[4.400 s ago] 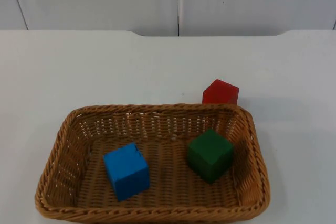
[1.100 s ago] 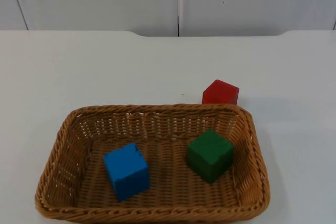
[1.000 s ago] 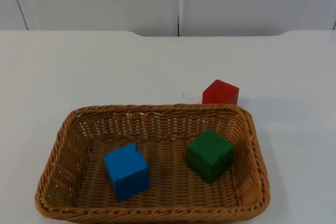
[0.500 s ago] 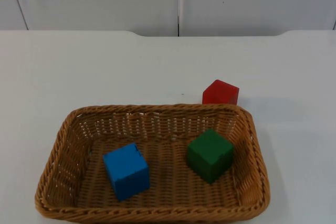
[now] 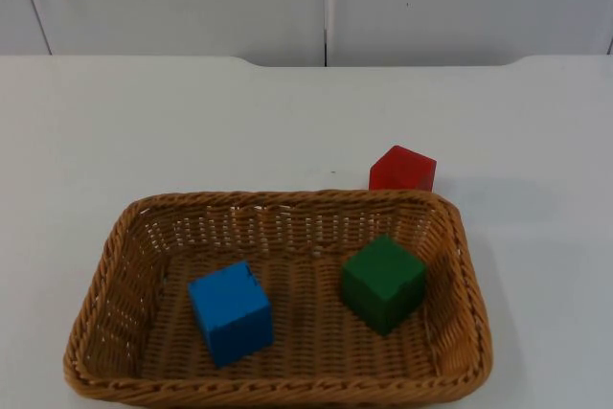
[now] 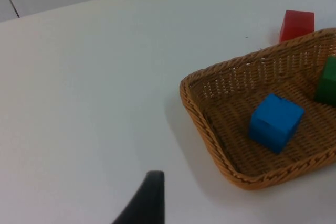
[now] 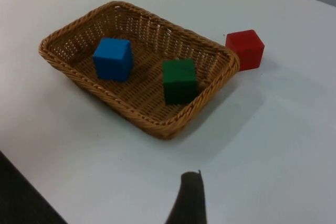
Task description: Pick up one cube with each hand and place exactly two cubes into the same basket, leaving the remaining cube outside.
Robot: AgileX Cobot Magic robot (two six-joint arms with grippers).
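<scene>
Two cubes, a blue wooden cube [image 5: 230, 312] and a green wooden cube [image 5: 383, 283], are seen lying inside the woven wicker basket [image 5: 278, 202]; a red wooden cube [image 5: 402, 169] is left outside, just beyond its far right corner. Placement is judged complete. Whether either gripper is released or clenched cannot be told.

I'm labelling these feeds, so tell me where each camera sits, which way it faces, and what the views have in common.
Top view: fixed above, looking down and forward onto the basket and the grey wall.
Left wrist view: on the left arm, facing the basket's blue cube; a black fingertip shows.
Right wrist view: on the right arm, facing the green cube; its fingertip shows.
Shared: all three see the red cube outside the basket.
</scene>
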